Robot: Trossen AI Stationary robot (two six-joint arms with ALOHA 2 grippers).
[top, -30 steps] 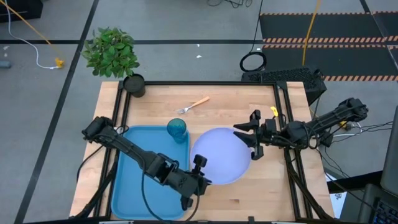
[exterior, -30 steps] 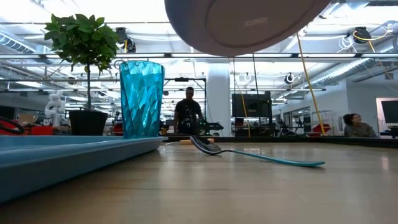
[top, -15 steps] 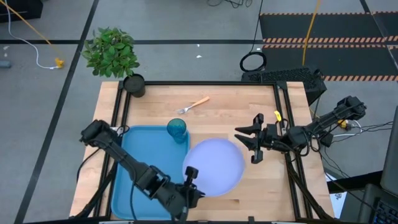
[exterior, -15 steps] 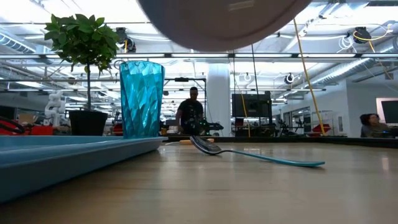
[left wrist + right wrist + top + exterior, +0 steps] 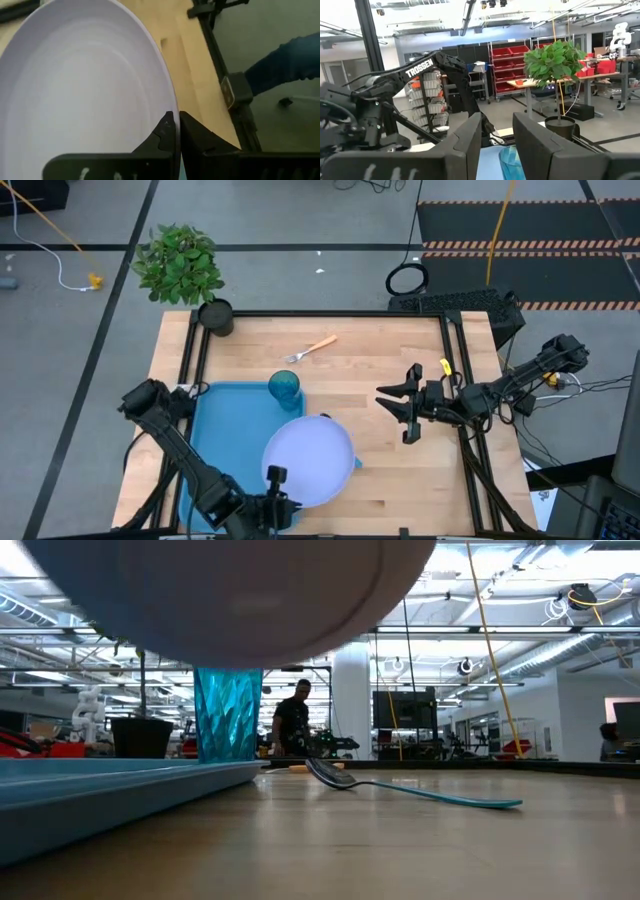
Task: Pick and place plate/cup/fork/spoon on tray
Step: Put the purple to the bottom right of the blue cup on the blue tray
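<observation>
The pale lavender plate [image 5: 308, 462] is held up in the air over the blue tray's [image 5: 215, 435] right rim by my left gripper [image 5: 275, 480], which is shut on it. Its underside fills the top of the low view [image 5: 220, 600]. The teal cup [image 5: 285, 388] stands upright in the tray's far right corner. The orange-handled fork [image 5: 310, 348] lies flat on the wood at the far side. The spoon [image 5: 420, 790] lies on the table, mostly hidden under the plate in the high view. My right gripper [image 5: 405, 408] is open and empty to the plate's right. My left gripper pinches the plate's rim [image 5: 169, 107] between its two fingers [image 5: 162, 137], one on the upper face and one on the underside. It comes at the rim from the table's near side. The plate is lifted clear of table and tray, roughly level.
A potted green plant [image 5: 180, 265] in a black pot stands at the table's far left corner. Black frame rails [image 5: 455, 380] run along the table's sides. Bare wood lies between the fork and the plate.
My left gripper has carried the plate toward the table's left and near edges, from beside my right gripper to over the tray's right rim, keeping it lifted. In the low view the plate's underside has grown and now hides the cup's top.
</observation>
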